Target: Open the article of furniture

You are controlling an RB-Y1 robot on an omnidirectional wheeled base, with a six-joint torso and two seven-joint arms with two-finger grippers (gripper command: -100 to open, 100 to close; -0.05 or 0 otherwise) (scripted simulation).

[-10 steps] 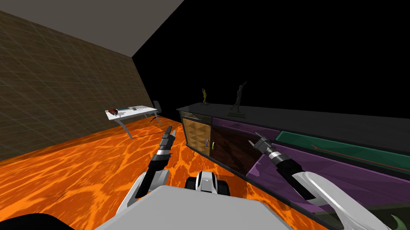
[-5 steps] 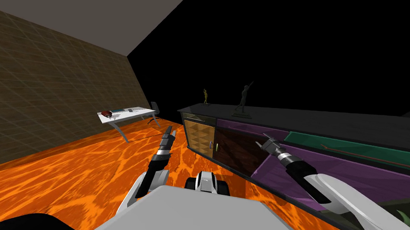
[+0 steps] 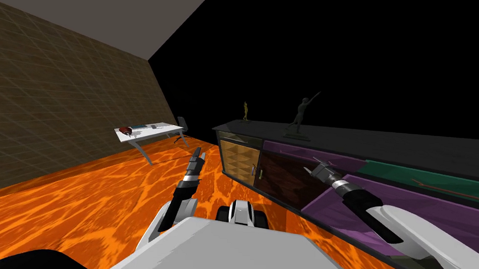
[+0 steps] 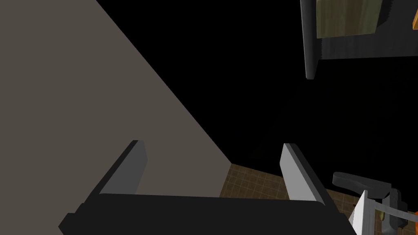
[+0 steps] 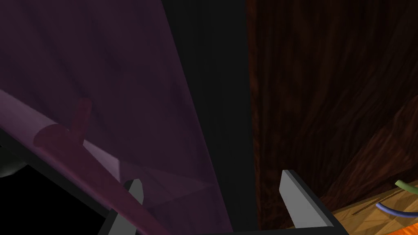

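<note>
- While its two blade fingers stand spread with nothing between them, the right gripper (image 5: 211, 177) noses up to the long sideboard (image 3: 384, 142) on the robot's right. It is just where a purple drawer front (image 5: 102, 61) meets a dark brown wood-grain door (image 5: 326, 81).
- A purple bar handle (image 5: 61, 134) on that drawer front slants across the base of one finger (image 5: 136, 189); whether the two touch cannot be told.
- The left gripper (image 3: 198, 156) hovers over the orange, lava-patterned floor (image 3: 79, 199), well apart from the sideboard, its fingers likewise parted and empty.
- Beyond the brown door, a tan diamond-patterned door (image 3: 237, 160) closes off the sideboard's far end. A green handle (image 5: 404, 185) and a blue handle (image 5: 392, 207) sit side by side where the two doors meet.
- On the sideboard's dark top stands a dark statuette (image 3: 302, 115) with one arm raised, and a smaller gold statuette (image 3: 245, 110) stands near the far corner.
- Farther off, a white desk (image 3: 155, 132) carries a red object (image 3: 126, 130), with a dark chair (image 3: 183, 123) just behind it.
- At the back, a brown tiled wall (image 3: 58, 92) runs behind the desk, and a black area (image 3: 338, 54) lies behind the sideboard.
</note>
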